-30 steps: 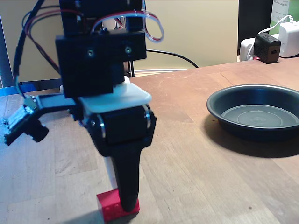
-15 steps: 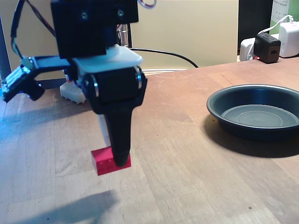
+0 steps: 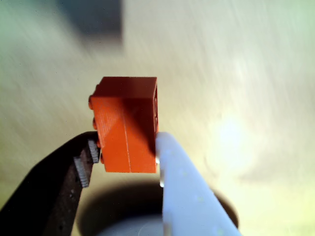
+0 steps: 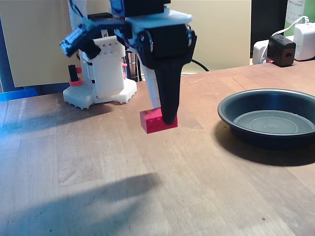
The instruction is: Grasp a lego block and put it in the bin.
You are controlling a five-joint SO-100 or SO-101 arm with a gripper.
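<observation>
Change since earlier: the gripper (image 4: pixel 160 118) and the lego block (image 4: pixel 153 121) were carried up off the table (image 4: pixel 98 162) and across toward the bin (image 4: pixel 269 117); half a second before, both were seen lower and further toward 9 o'clock in the fixed view, and a second before, the block was down at the bottom edge.
Gripper state: the jaws were closed on the lego block (image 3: pixel 127 125), which was pinched between the dark finger (image 3: pixel 81 169) and the pale finger (image 3: pixel 179 182) in the wrist view.
Block position: held in the air above the wood, clear of the surface, with a shadow cast on the table at about 7 o'clock from it in the fixed view.
Block attitude: tilted slightly, with its studs turned to the side toward the dark finger in the wrist view.
Bin position: seen at roughly 3 o'clock from the block in the fixed view, well apart from it, resting flat on the table.
Arm base: the white base (image 4: pixel 101 73) was seen behind the gripper, at about 10 o'clock from the block.
Background: a black charger (image 4: pixel 281 49) and a white adapter (image 4: pixel 304 42) were seen at the far table edge.
</observation>
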